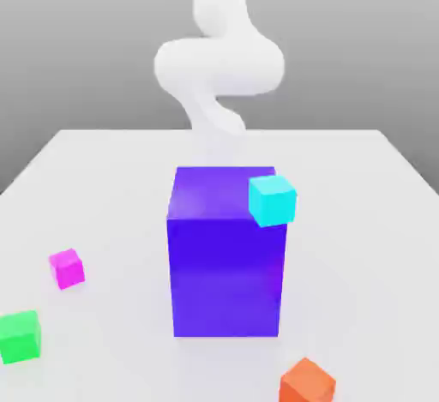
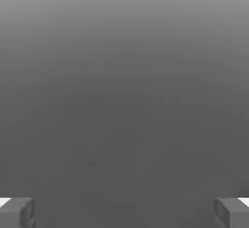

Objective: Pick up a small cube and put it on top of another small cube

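The small bright magenta-pink cube (image 1: 67,268) sits on the white table (image 1: 111,177) near its edge on the exterior view's left, well apart from the fingers (image 2: 19,212), which stand wide apart with nothing between them. A green cube (image 1: 19,337) lies near it; a tall purple-blue block (image 1: 225,255) stands mid-table.

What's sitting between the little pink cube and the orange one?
In the exterior view, the big purple-blue block stands roughly between the pink cube and the orange cube, its base edging the line; otherwise bare white table.

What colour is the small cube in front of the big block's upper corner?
Cyan small cube, clearest in the exterior view, against the big purple-blue block.
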Available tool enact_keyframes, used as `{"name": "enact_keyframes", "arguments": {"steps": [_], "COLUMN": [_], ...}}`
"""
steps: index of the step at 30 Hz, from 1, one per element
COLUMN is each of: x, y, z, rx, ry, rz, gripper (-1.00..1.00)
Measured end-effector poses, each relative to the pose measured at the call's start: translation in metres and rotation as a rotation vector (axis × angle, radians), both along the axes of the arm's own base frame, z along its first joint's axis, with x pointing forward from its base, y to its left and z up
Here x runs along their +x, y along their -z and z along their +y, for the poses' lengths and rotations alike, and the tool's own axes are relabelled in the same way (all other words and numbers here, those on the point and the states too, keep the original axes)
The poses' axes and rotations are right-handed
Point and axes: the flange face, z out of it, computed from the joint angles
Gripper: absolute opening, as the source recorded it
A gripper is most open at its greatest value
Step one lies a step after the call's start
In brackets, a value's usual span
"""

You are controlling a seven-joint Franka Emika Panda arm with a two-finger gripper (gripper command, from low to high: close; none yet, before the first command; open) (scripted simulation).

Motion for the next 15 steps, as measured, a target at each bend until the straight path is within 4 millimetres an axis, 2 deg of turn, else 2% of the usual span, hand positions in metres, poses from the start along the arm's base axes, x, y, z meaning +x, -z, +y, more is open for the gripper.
{"name": "enact_keyframes", "arguments": {"steps": [3,7,11,15], "x": [0.023,0.041,0.046,0.039], "y": [0.047,0.111,0.177,0.242], "z": [-0.035,-0.077,-0.117,-0.153], "rx": [-0.036,-0.078,-0.113,-0.143], "ry": [-0.044,-0.103,-0.163,-0.224], "rz": [0.070,0.157,0.243,0.328], "gripper": [0.00,0.00,0.00,0.00]}}
